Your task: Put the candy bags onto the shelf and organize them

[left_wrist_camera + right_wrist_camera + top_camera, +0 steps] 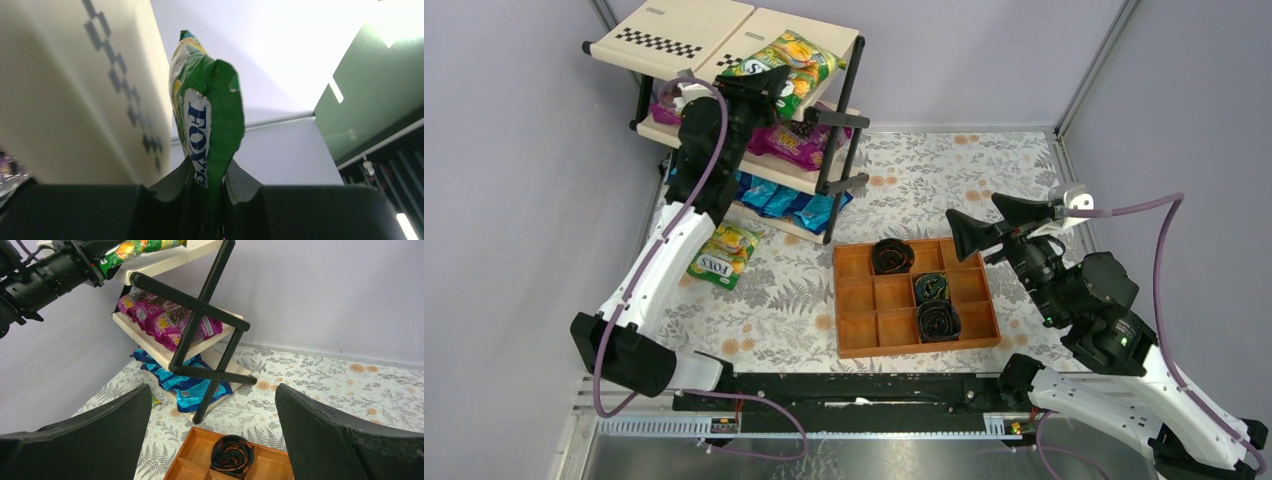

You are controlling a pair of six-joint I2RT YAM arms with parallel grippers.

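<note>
Step in hand: I'm placing a bag on the top tier, and the release is not yet done.
Left gripper [207, 182]: it's pinched down narrow on the bottom seam of the green-yellow bag [210, 115], and the wrist view shows the bag standing straight up out of the jaws.
Where that bag is: it's over the right-hand panel of the top tier of the shelf [674, 30], with its far end pointing to the back. I can't tell whether it rests on the panel or hangs just above it.
Right gripper [994, 225]: it's spread wide with nothing in it, hanging over the far edge of the tray [914, 350] with its dark rolls [892, 256], well apart from the shelf.
Shelf so far: the magenta bags [165, 322] are on the middle tier and the blue bags [190, 385] on the bottom one. The left panel of the top tier is bare.
Left to do: a second green-yellow bag [724, 255] lies flat on the table [924, 170], just beside the left arm and near the foot of the shelf.
Next move, as I judge it: lower the bag until it lies flat, open the jaws, and back out low enough to clear the black posts without dragging it off. Then I go down for the one on the table.
</note>
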